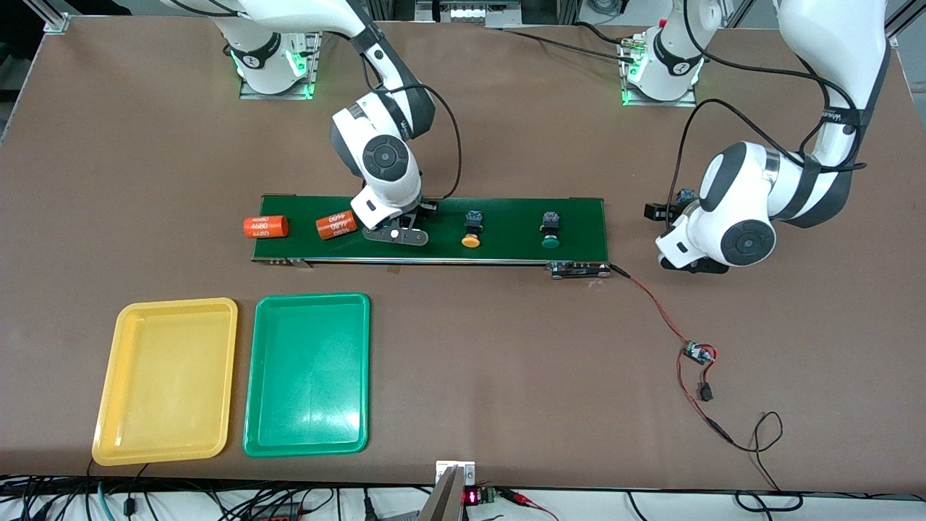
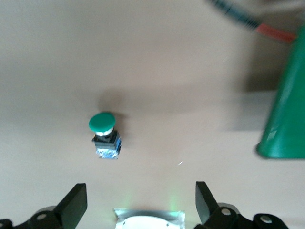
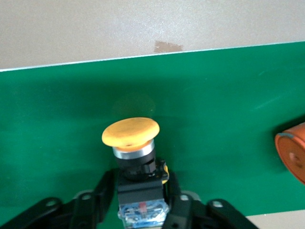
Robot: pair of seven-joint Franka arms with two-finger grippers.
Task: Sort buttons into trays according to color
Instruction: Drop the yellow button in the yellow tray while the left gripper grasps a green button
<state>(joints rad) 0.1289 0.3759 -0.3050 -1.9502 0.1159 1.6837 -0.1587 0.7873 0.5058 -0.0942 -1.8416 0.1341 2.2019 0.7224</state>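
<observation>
The work surface is a brown table [image 1: 506,347] with a matte top. Aluminium frame profiles [image 1: 51,16] stand at its corners along the edge where the arm bases are mounted. Green indicator light [image 1: 298,65] glows at both base mounts. Black cables [image 1: 217,499] (bundled loosely) run along the edge nearest the front camera.

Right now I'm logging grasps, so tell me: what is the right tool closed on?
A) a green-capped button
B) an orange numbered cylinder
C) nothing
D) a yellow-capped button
C: in the right wrist view the right tool is still closing around the body of a yellow-capped button over the green conveyor belt.
</observation>
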